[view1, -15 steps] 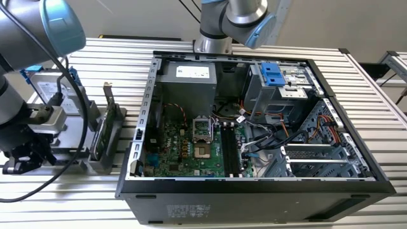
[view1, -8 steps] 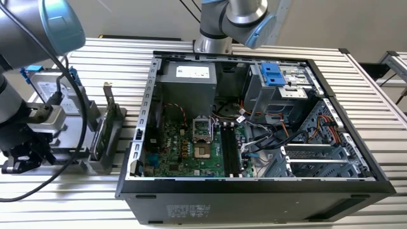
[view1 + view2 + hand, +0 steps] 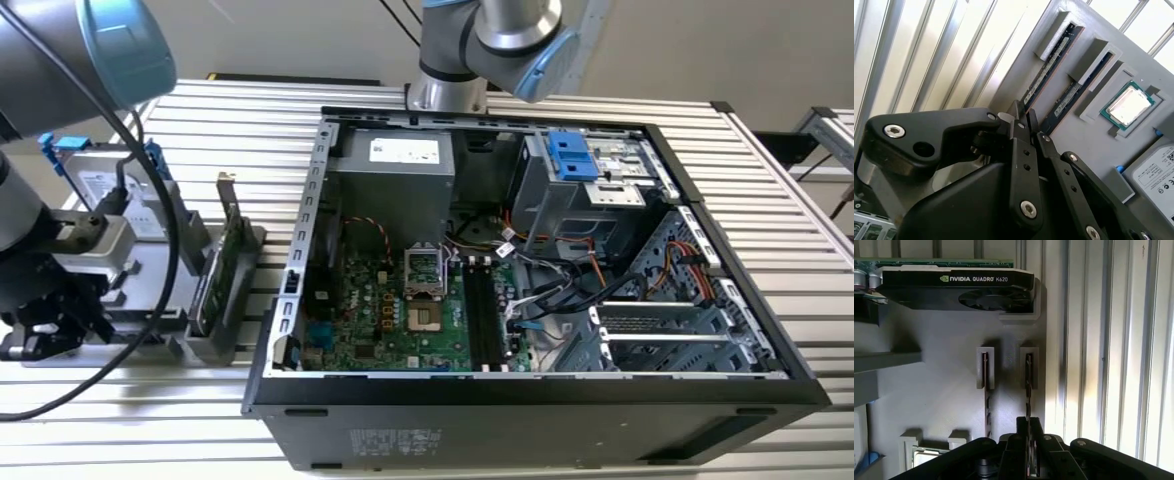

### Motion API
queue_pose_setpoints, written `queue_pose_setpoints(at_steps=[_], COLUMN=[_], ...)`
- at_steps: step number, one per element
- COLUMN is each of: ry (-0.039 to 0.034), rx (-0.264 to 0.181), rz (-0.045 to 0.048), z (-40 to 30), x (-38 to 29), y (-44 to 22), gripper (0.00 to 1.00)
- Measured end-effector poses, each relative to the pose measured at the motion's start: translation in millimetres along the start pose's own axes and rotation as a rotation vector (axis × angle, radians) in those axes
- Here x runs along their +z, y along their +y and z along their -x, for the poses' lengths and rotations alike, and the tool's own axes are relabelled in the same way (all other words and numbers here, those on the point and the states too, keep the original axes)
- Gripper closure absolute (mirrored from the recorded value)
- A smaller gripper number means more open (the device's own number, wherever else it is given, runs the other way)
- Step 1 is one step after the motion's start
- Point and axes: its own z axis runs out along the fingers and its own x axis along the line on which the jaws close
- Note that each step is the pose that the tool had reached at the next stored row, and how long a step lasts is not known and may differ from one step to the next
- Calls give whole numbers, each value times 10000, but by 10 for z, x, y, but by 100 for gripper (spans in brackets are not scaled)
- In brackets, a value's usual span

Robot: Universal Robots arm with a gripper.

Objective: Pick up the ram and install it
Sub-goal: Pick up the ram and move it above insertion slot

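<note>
At the exterior view's left, the arm is leaning over a matte grey plastic holder (image 3: 214,345) on the ribbed metal table (image 3: 134,420), a green graphics card (image 3: 230,250) standing on edge there. The open black computer case (image 3: 534,410) is sitting further right. In the first wrist view the black jointed hand (image 3: 1028,421) is clenching the thin dark ram (image 3: 1027,385), which is standing edge-on in a holder slot beside a second stick (image 3: 985,375).

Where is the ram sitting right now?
In both wrist views the ram stands in the grey holder's outer slot, beside a second stick and next to the slatted table, with the gripper at its end.
</note>
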Motion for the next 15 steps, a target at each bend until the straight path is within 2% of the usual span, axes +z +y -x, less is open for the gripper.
queue_pose_setpoints(at_steps=[9, 15], ry=[0, 0], rx=[0, 0], rz=[0, 1], z=[0, -1], x=[-15, -54], y=[0, -2], gripper=[100, 100])
